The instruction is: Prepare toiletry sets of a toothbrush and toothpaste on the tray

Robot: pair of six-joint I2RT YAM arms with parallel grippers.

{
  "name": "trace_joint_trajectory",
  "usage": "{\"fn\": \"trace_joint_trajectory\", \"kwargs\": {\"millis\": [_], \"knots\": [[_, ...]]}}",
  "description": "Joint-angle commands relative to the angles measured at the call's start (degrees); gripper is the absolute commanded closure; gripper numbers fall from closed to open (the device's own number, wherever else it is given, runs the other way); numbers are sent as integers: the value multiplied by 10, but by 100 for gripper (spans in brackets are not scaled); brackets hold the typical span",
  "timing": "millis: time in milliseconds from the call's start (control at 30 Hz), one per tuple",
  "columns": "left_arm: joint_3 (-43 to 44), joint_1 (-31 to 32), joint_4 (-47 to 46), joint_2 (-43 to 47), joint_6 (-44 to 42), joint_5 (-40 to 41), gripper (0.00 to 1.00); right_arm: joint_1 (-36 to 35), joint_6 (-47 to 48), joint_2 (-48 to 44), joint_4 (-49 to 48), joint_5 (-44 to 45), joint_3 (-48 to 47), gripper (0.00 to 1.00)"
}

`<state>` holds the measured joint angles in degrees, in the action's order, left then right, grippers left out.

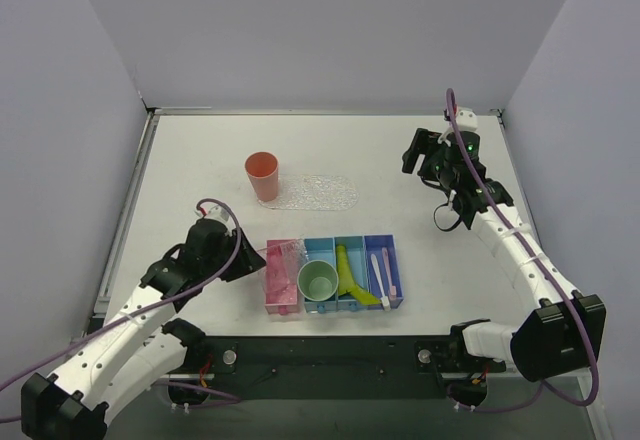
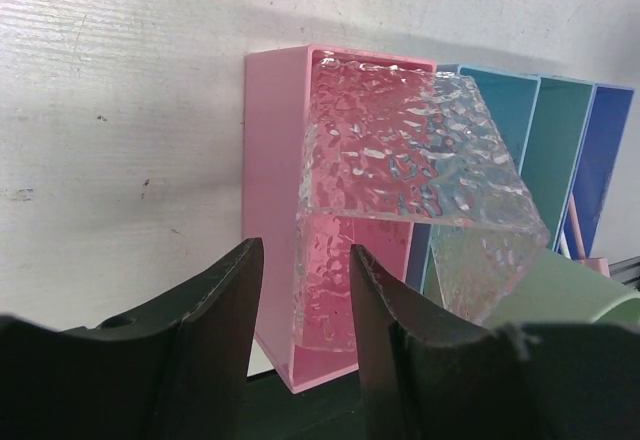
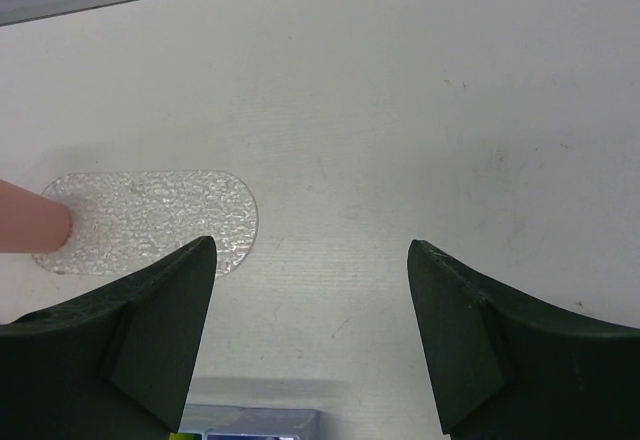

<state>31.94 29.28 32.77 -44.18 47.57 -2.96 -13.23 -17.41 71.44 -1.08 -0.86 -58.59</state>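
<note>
The clear bumpy oval tray (image 1: 325,194) lies mid-table with a pink cup (image 1: 262,175) standing on its left end. Two pale toothbrushes (image 1: 381,272) lie in the dark blue bin, and the yellow-green toothpaste tubes (image 1: 347,272) sit in the teal bin beside it. My left gripper (image 1: 252,260) (image 2: 305,250) is at the pink bin (image 2: 270,190). Its jaws are half closed around the bin's near wall and the edge of a clear bumpy rack (image 2: 400,150), with a gap still showing. My right gripper (image 1: 415,155) (image 3: 310,248) hangs wide open and empty, right of the tray (image 3: 160,215).
A row of bins (image 1: 335,275) stands near the front edge: pink, light blue, teal, dark blue. A green cup (image 1: 319,281) (image 2: 575,295) fills the light blue one. The pink cup (image 3: 30,225) shows at the left edge of the right wrist view. Walls close in the table's sides and back.
</note>
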Motion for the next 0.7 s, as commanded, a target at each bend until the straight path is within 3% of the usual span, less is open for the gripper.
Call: {"fn": "trace_joint_trajectory", "kwargs": {"millis": [0, 300, 667], "knots": [[-1, 3, -29, 13, 1, -13, 51, -2, 3, -36, -14, 7, 2, 28], [5, 3, -48, -39, -12, -30, 53, -4, -3, -37, -12, 13, 2, 28], [37, 3, -51, -99, -38, -38, 79, -4, 6, -44, -15, 23, 1, 28]]}}
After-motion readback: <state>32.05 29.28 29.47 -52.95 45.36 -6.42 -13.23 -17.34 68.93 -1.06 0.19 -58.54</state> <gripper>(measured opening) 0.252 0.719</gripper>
